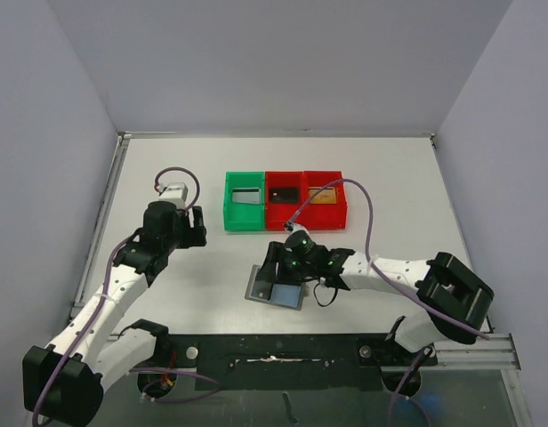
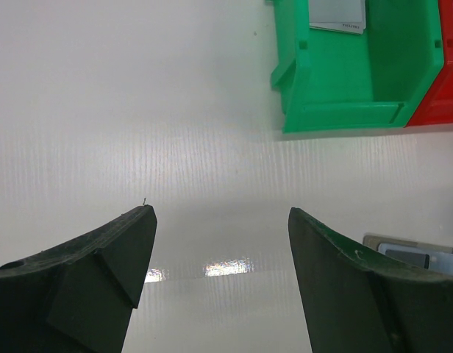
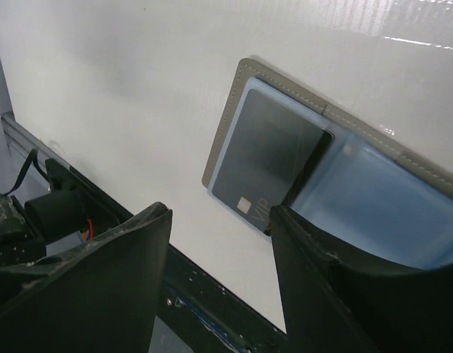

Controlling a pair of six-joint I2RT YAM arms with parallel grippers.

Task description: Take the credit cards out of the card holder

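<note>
The right end effector (image 3: 219, 220), jaws apart and gripping nothing, hangs over the open card holder (image 3: 373, 198) at lower centre of the overhead view on the tabletop (image 1: 212, 298), a dark card (image 3: 274, 158) on its left pocket, while the left end effector (image 2: 220, 220) gapes wide, empty.

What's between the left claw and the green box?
Only bare white table lies between the left gripper and the green bin, as the left wrist view shows.

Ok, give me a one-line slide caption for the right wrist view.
Right claw open above the unfolded card holder, a dark card showing on one half.
</note>
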